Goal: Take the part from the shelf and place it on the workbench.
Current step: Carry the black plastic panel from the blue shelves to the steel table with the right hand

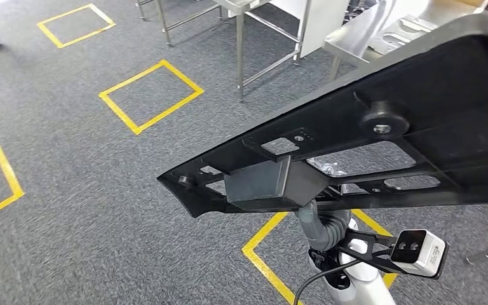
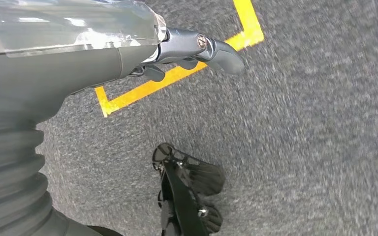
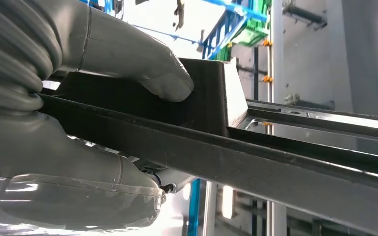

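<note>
My right hand (image 3: pixel 93 123) grips the black part (image 1: pixel 381 133) from below, thumb pressed onto a boxy block on it and the part's flat edge wedged between thumb and palm (the fingers underneath are mostly hidden). In the head view I see the part held up high, a long flat panel with cut-outs and a round boss, tilted across the frame above grey carpet (image 1: pixel 70 178) marked with yellow taped squares (image 1: pixel 151 96). A steel-legged workbench (image 1: pixel 260 38) stands beyond. My left hand (image 2: pixel 192 51) hangs over the carpet holding nothing, fingers loosely apart.
</note>
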Tool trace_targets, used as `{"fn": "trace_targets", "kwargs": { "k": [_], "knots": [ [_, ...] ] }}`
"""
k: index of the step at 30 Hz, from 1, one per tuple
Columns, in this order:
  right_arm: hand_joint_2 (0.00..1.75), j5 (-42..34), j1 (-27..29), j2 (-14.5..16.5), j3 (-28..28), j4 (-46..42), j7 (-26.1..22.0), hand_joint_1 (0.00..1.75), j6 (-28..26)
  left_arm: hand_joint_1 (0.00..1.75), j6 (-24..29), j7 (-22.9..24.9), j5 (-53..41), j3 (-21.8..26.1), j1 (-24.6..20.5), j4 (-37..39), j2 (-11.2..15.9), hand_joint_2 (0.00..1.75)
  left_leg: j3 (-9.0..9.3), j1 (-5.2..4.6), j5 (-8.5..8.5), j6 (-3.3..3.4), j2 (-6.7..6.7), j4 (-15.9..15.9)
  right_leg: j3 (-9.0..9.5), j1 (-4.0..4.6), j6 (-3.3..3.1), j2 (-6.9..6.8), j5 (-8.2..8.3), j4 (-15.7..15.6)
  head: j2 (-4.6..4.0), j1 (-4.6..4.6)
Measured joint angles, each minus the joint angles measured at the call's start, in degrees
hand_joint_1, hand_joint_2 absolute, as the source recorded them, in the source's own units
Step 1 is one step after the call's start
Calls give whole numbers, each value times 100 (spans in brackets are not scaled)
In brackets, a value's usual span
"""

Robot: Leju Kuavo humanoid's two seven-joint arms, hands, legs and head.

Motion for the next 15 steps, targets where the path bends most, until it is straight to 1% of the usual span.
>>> {"fn": "trace_targets", "kwargs": {
  "k": [1, 2, 3, 4, 5, 6, 7, 8, 9, 10, 11, 12, 13, 14, 15],
  "knots": [
    [175, -9, -1, -5, 2, 3, -5, 175, 0, 0, 0, 1, 1, 0, 0, 0, 1, 175, 52, 0, 175, 17, -15, -180, 6, 1, 2, 77, -2, 7, 0, 0],
    [175, -19, -3, -9, 3, 4, -10, 175, 0, 0, 0, 0, 2, 0, -3, 0, 2, 175, 189, 0, 406, 38, -58, -532, 12, 0, 6, 150, -5, 15, 0, 0],
    [175, -33, -6, -11, 6, 5, -16, 175, -1, 0, 1, -2, 7, 0, -5, -1, 7, 175, 363, 1, 607, 67, -186, -956, 12, -2, 19, 221, -10, 25, 0, 1],
    [175, -53, -13, -15, 13, 11, -23, 175, -6, 0, 6, -11, 20, 0, -6, -1, 11, 175, 507, 7, 746, 89, -304, -1317, 2, -2, 40, 289, -15, 43, 0, 1],
    [175, -78, -19, -20, 24, 19, -35, 175, -16, 0, 14, -22, 38, 1, -7, -1, 15, 175, 603, 4, 809, 107, -396, -1543, -14, -8, 70, 351, -14, 53, 0, 1],
    [175, -108, -21, -28, 37, 29, -51, 175, -30, 0, 24, -33, 63, 2, -12, 0, 17, 175, 650, -2, 816, 129, -450, -1651, -33, -18, 109, 411, -6, 53, 0, 1],
    [175, -143, -25, -42, 51, 41, -66, 175, -46, 0, 34, -45, 88, 3, -21, 1, 17, 175, 662, -4, 827, 150, -405, -1678, -50, -23, 151, 471, 7, 46, 0, 0],
    [175, -182, -28, -59, 63, 51, -78, 175, -59, 0, 40, -53, 113, 4, -35, 1, 9, 175, 674, 1, 844, 185, -348, -1696, -61, -30, 187, 478, 10, 43, 0, 1],
    [175, -225, -44, -76, 72, 61, -86, 175, -67, 0, 43, -63, 136, 7, -46, 1, 0, 175, 683, 12, 863, 226, -288, -1720, -85, -21, 218, 394, -23, 84, 0, 1],
    [175, -272, -77, -93, 80, 76, -85, 175, -70, 0, 44, -77, 154, 11, -50, 0, -8, 175, 690, 23, 881, 265, -221, -1747, -149, -9, 240, 254, -114, 215, 0, 2],
    [175, -321, -118, -104, 87, 93, -80, 175, -69, 0, 44, -89, 173, 19, -43, -1, -15, 175, 694, 25, 891, 293, -149, -1765, -264, -7, 257, 75, -266, 465, 0, 2],
    [175, -372, -161, -113, 92, 113, -68, 175, -69, 0, 44, -98, 186, 28, -30, -1, -16, 175, 694, 15, 890, 311, -76, -1768, -431, -7, 276, -77, -449, 807, 0, 2],
    [175, -426, -196, -125, 98, 137, -45, 175, -70, 0, 44, -104, 199, 39, -17, -1, -16, 175, 690, 6, 887, 320, 2, -1766, -614, -20, 292, -156, -615, 1183, 0, 1],
    [175, -481, -216, -140, 101, 162, -20, 175, -72, 0, 42, -106, 210, 49, -8, -1, -17, 175, 686, -1, 884, 322, 78, -1764, -753, -33, 307, -195, -710, 1473, 0, 1],
    [175, -534, -231, -161, 103, 189, 5, 175, -75, 0, 38, -105, 219, 60, -6, -1, -20, 175, 684, -4, 880, 320, 150, -1761, -798, -44, 316, -217, -697, 1576, 0, 1]
  ]
}}
